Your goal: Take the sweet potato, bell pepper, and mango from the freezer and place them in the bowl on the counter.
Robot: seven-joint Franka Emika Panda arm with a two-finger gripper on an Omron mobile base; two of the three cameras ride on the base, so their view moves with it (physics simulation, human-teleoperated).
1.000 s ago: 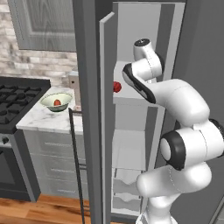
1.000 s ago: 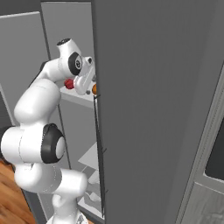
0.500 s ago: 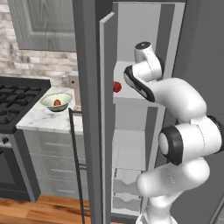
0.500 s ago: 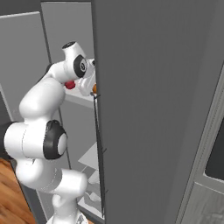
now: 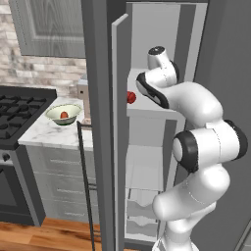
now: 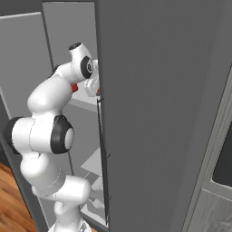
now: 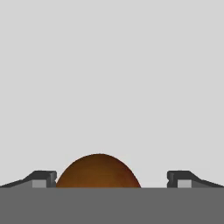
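The mango (image 7: 98, 171), a smooth orange-brown dome in the hand view, lies on the freezer (image 5: 147, 162) shelf directly between the fingertips of the gripper (image 7: 111, 179), whose jaws stand wide on either side of it without touching, apparently placed for a grasp. The bell pepper (image 5: 131, 97) waits at the shelf's left edge. Left of the freezer, the bowl (image 5: 63, 113) on the counter (image 5: 54, 135) already holds a reddish piece, probably the sweet potato (image 5: 64, 114).
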